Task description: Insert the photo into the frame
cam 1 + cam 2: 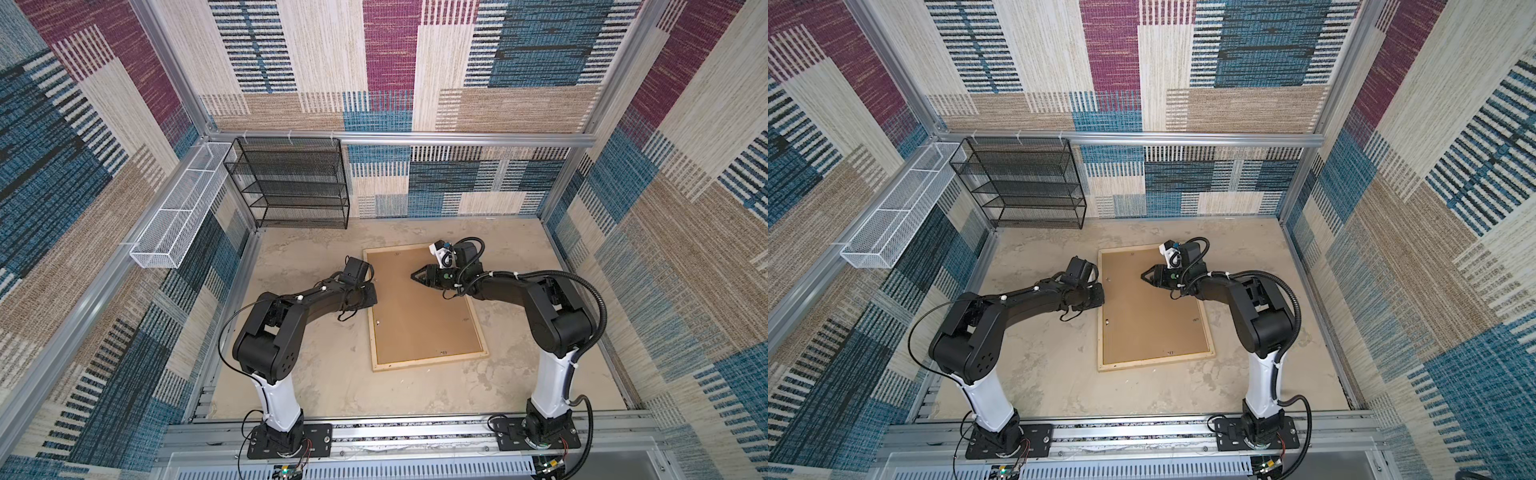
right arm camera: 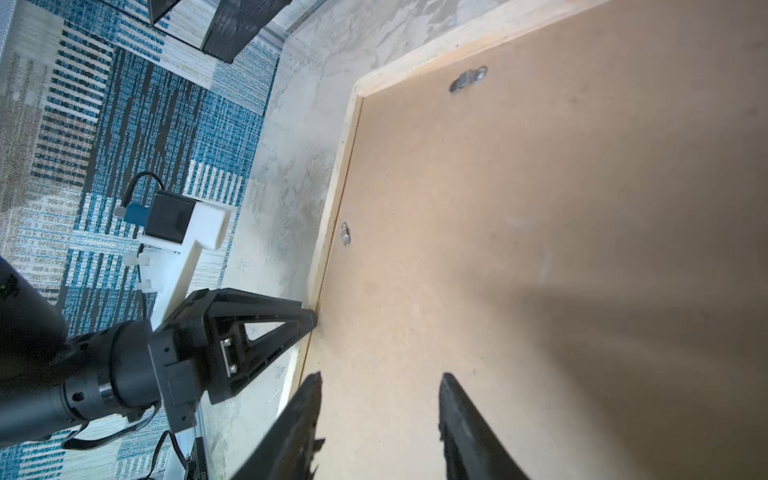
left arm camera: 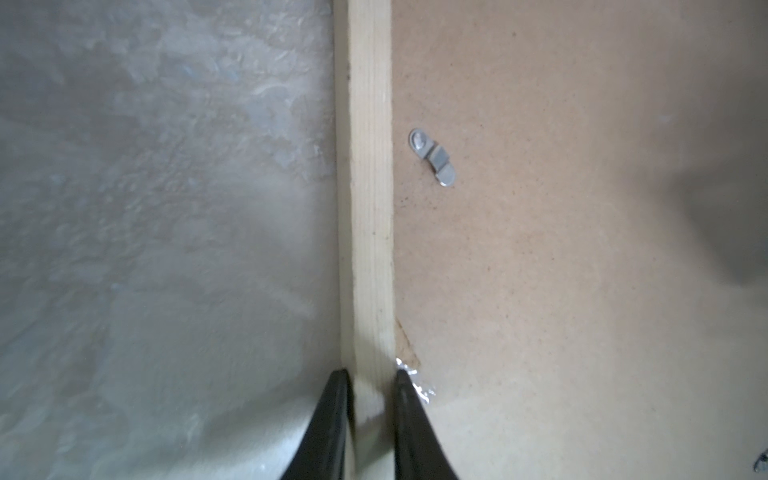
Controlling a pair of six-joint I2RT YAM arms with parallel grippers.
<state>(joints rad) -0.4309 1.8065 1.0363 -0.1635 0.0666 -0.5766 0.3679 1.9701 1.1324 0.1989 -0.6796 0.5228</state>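
Frame (image 3: 371,208) bar between left gripper (image 3: 371,376) fingers (image 3: 328,415)

Looks steeply down from the near side in both top views, close onto the frame (image 3: 370,208) in wrist views.

The frame (image 1: 432,360) of pale wood bars is laid flat on the desk (image 1: 316,332), back side up, filled by a brown backing board (image 1: 424,307).
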